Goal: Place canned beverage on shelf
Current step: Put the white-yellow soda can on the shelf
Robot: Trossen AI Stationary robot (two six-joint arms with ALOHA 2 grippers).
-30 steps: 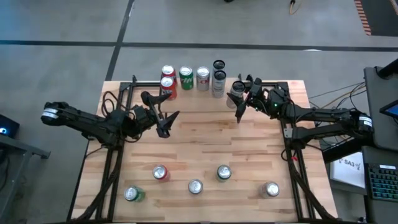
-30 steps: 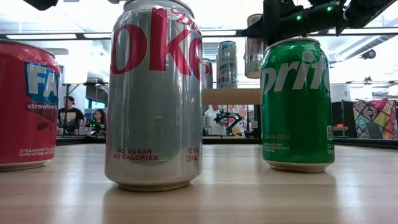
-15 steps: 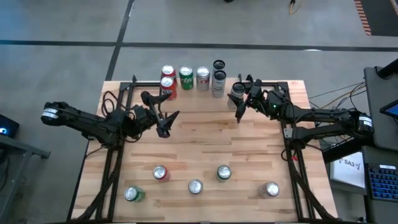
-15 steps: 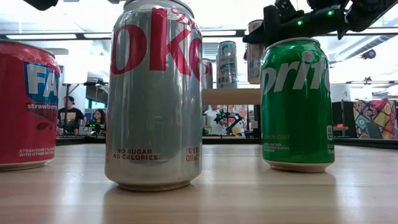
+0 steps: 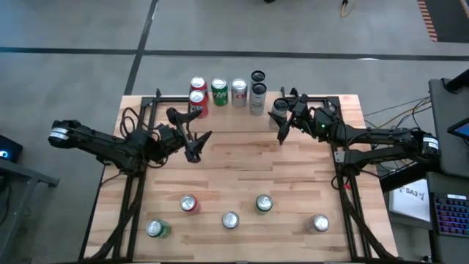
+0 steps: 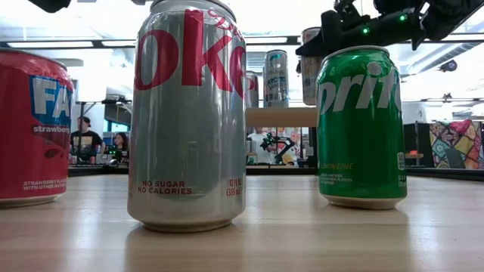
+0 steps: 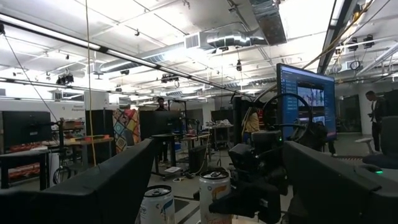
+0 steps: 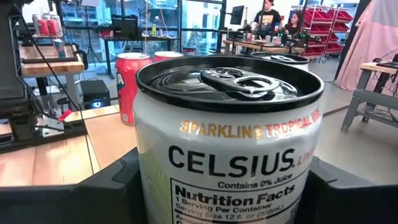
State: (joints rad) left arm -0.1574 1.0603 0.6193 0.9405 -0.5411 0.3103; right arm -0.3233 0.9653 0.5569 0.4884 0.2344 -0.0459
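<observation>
A white Celsius can [image 8: 227, 155] with a black lid stands upright between the fingers of my right gripper [image 5: 281, 119], at the far right of the table. It is over the right end of the shelf [image 6: 281, 117], whose board carries several cans [image 5: 218, 89]. In the low view the held can [image 6: 308, 68] shows behind a green Sprite can, its base just above the level of the board; whether it touches the board I cannot tell. My left gripper [image 5: 192, 137] hangs open in the air left of the table's middle, with nothing in it. My right gripper pinches the can's side wall [image 8: 149, 186] between its two fingers [image 8: 106, 193], one on each side, below the lid. The fingers come in level from the table's right side. The can stays upright with its tab on top.
Several more cans stand near the table's front edge: red [image 5: 188, 203], green [image 5: 156, 229], silver [image 5: 230, 219], green [image 5: 263, 203], silver [image 5: 318, 222]. Black frame bars run along both table sides. The middle of the tabletop [image 5: 242, 169] is bare wood.
My right gripper has sunk a little with the white can, which stays upright and now sits closer to the level of the shelf's board.
</observation>
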